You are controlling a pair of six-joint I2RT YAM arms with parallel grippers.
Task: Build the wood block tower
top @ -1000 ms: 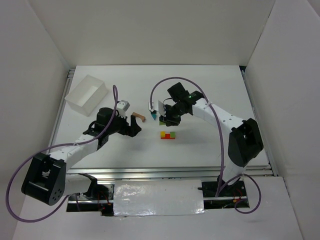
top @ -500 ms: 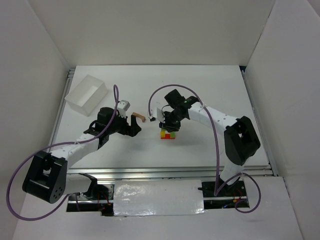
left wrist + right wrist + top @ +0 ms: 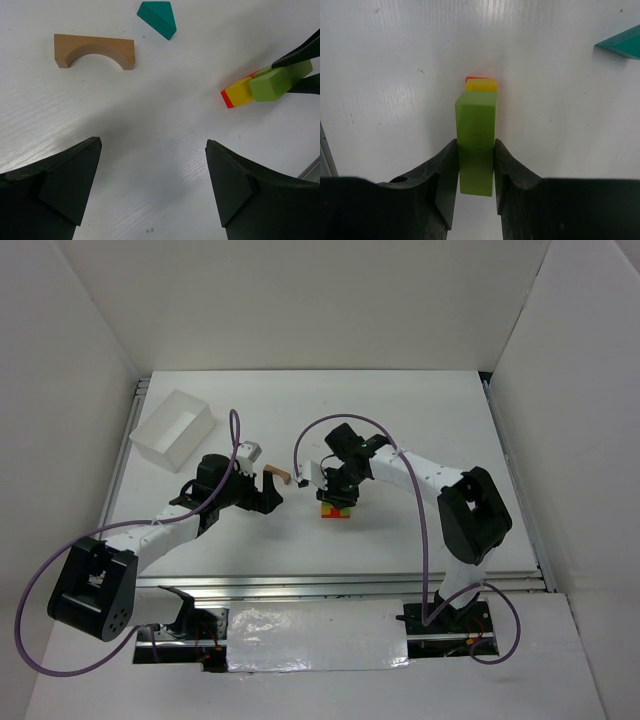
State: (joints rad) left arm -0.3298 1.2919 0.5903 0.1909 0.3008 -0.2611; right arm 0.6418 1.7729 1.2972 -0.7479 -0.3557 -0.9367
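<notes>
My right gripper (image 3: 476,150) is shut on a green block (image 3: 476,145), which sits against a yellow block (image 3: 481,85) with a red block (image 3: 472,78) behind it. In the top view the right gripper (image 3: 338,494) covers this small row (image 3: 336,511); I cannot tell if the green block is off the table. My left gripper (image 3: 152,150) is open and empty, low over bare table. Ahead of it lie a tan arch (image 3: 95,50), a teal wedge (image 3: 157,17) and the held green block (image 3: 272,82). The tan arch (image 3: 278,475) lies just past the left gripper (image 3: 270,498).
A white rectangular box (image 3: 172,428) stands at the far left of the table. White walls enclose the table on three sides. The teal wedge (image 3: 622,44) lies apart from the row, to the upper right in the right wrist view.
My right gripper has moved from beside the teal wedge down onto the block row and now grips the green block. The left arm has barely moved.
</notes>
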